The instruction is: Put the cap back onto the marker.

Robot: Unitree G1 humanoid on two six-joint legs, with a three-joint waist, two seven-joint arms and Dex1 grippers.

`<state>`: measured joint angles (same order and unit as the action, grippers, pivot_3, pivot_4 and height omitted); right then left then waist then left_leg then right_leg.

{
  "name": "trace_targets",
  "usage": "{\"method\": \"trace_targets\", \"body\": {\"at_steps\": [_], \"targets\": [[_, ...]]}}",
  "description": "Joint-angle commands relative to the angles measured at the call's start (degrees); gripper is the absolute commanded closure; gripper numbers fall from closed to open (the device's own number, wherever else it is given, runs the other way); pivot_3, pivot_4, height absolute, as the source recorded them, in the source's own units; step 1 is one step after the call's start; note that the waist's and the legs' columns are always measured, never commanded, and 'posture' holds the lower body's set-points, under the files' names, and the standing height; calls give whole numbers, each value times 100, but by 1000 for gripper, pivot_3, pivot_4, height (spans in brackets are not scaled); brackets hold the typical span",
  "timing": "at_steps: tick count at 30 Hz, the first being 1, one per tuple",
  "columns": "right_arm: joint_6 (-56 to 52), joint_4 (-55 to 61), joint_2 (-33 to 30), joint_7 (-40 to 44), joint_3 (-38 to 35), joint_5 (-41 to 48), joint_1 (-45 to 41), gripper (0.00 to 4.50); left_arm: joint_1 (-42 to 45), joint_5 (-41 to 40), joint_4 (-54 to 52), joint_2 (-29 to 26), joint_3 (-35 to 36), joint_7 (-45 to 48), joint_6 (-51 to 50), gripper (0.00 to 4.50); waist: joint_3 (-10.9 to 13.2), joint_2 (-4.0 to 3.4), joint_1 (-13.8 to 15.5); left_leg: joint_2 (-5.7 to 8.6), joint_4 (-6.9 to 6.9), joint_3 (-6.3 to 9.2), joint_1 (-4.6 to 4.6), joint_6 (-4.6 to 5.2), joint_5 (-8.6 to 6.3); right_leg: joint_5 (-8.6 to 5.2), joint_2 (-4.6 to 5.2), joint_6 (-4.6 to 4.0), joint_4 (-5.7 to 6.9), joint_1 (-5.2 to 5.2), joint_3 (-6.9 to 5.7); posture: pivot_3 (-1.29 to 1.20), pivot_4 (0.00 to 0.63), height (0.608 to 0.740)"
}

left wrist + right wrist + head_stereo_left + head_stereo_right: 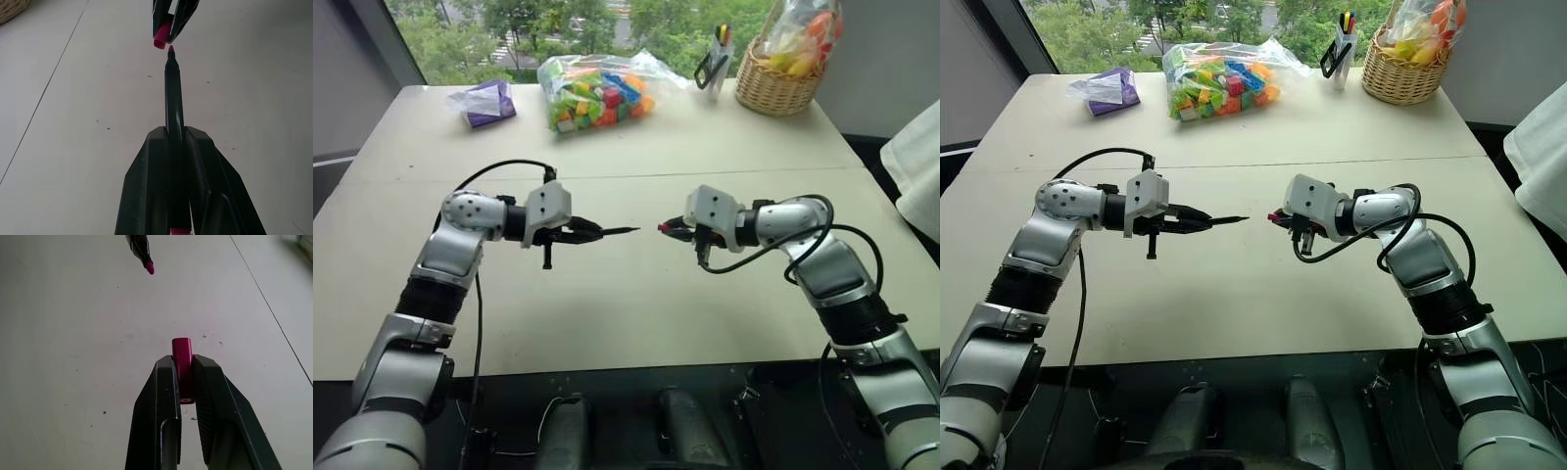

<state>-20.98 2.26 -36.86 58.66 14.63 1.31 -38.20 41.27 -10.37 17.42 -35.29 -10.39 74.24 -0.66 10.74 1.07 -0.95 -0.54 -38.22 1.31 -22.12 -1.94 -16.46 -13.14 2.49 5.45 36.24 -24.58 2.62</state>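
Observation:
My left gripper (590,233) is shut on the marker (619,232), a thin black stick held about level above the table, its pink tip pointing toward the other hand. In the left wrist view the marker (173,98) runs out between the fingers. Facing it, my right gripper (676,228) is shut on the cap (663,227), a small red-pink cylinder that sticks out past the fingers (166,382). A small gap separates the cap (182,357) from the marker's tip (149,267), and the two are slightly out of line.
At the back of the beige table (636,323) lie a purple packet (487,103), a clear bag of coloured bricks (597,93), a pen holder (717,59) and a wicker basket (783,83). A white cloth (920,166) hangs at the right edge.

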Motion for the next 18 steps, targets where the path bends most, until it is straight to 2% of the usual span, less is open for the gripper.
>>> {"method": "trace_targets", "body": {"at_steps": [1, 18], "targets": [[16, 241, -6, 45, -28, 28, -157, 4379, 121, 46, -121, -40, 58, -7, 96, 4500, 0, 0, -1, 0, 0, 0, 0, 0, 0, 0, 0, 0, 0, -1, 0, 0, 150, 740], [-283, 578, 124, 192, 85, 95, -249, 4379, 107, 104, -250, 43, 43, -93, 28, 4500, 0, 0, -1, 0, 0, 2, -3, 0, 0, 0, 0, 0, 0, -2, -2, 0, 150, 740]]}}
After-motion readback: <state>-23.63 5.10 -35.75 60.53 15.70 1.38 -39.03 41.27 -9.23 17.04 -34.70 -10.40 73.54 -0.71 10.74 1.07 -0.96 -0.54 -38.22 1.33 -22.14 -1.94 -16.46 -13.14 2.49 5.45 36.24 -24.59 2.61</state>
